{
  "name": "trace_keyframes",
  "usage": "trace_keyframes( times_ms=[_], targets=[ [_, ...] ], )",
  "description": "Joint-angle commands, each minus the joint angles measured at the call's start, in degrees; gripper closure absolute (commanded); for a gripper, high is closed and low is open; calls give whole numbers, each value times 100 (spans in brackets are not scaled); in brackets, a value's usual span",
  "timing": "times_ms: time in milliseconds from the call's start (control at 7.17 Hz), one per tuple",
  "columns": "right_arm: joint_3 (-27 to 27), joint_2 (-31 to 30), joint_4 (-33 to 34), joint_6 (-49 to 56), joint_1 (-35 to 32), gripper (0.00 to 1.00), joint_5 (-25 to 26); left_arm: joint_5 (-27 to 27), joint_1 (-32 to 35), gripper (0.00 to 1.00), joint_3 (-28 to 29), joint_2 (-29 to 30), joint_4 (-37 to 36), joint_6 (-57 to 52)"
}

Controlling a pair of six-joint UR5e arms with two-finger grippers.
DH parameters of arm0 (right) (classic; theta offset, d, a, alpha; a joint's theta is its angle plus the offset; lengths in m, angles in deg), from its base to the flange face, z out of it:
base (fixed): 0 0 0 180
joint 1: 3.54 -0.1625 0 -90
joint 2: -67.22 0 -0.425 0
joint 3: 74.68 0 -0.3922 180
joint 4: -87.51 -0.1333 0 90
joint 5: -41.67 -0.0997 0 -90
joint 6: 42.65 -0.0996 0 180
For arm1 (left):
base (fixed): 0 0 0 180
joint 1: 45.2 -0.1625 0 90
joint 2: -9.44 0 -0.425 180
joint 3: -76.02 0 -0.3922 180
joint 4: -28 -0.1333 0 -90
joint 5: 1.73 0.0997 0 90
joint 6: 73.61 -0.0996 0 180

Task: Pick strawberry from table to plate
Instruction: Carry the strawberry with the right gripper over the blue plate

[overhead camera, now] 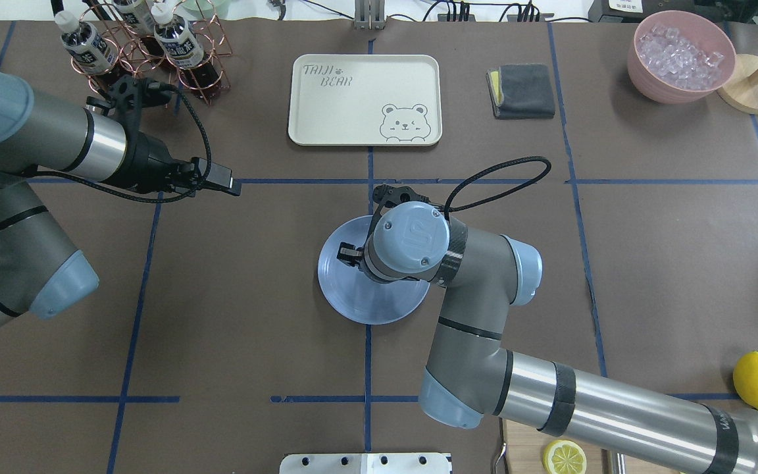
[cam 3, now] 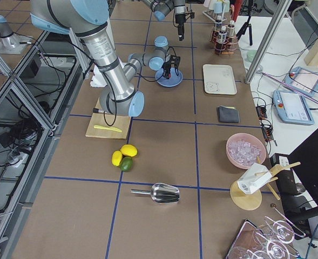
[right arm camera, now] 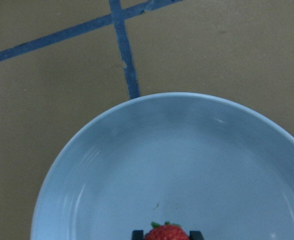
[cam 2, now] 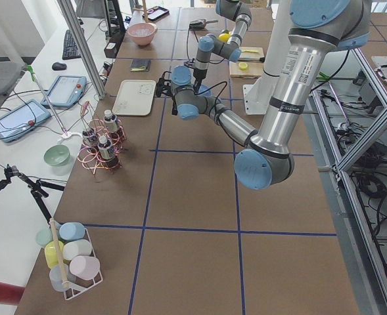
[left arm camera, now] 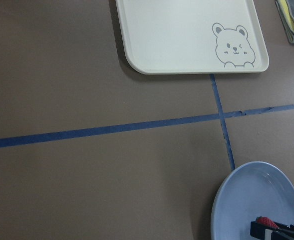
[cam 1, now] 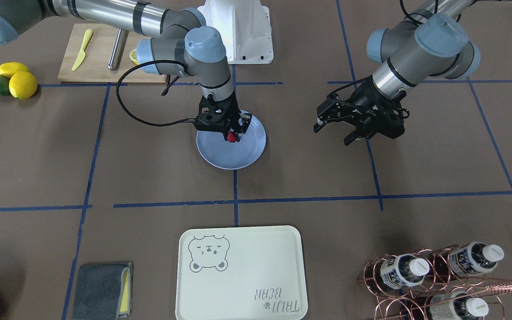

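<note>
1. The table (cam 1: 149, 169) is the biggest thing; it is flat and brown with blue tape lines, and everything sits on it where the robot can reach
2. The right arm (cam 1: 207, 66) bends over the middle of the table and points straight down, a good way to bring a small thing onto the plate (cam 1: 220, 160)
3. The left arm (cam 1: 416, 58) hangs off to the side, well apart from the plate, so it is not in the way
4. The plate is round, shallow and light blue; it lies flat near the middle of the table, and it is where the strawberry (right arm camera: 166, 233) must end up
5. The left claw (cam 1: 331, 133) is spread wide with nothing in it; I think it has no job in this step
6. The right claw (cam 1: 233, 137) is low over the plate, and its two black fingers (right arm camera: 137, 234) pinch the strawberry from both sides so it cannot roll or drop
7. The strawberry is small and red; it is between those fingers, over the inside of the plate, not on the bare table. It may touch the plate or hang just above it; the views are too poor to tell. The job looks almost done: the claw only has to let go gently, I think
</note>
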Motion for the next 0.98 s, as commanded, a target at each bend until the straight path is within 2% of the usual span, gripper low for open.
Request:
trace_keyframes(
  times_ms=[0, 140, 279, 419, 558, 837],
  targets=[
    [-52, 13, 48, 3, -1, 100, 17, -8, 0, 0, 7, 0, 0, -2],
    [-61, 22, 49, 3, -1, 83, 17, -8, 0, 0, 7, 0, 0, -2],
    [-61, 13, 49, 3, -1, 57, 8, -8, 0, 0, 16, 0, 0, -2],
    [-61, 30, 75, 3, -1, 3, 17, 1, 0, 0, 24, 0, 0, -2],
    [-61, 65, 214, 3, 8, 0, 25, -8, 0, 0, 16, 0, 0, -2],
    [-35, 110, 294, 12, -18, 0, 8, -8, 0, 0, 7, -17, 0, -2]
  ],
)
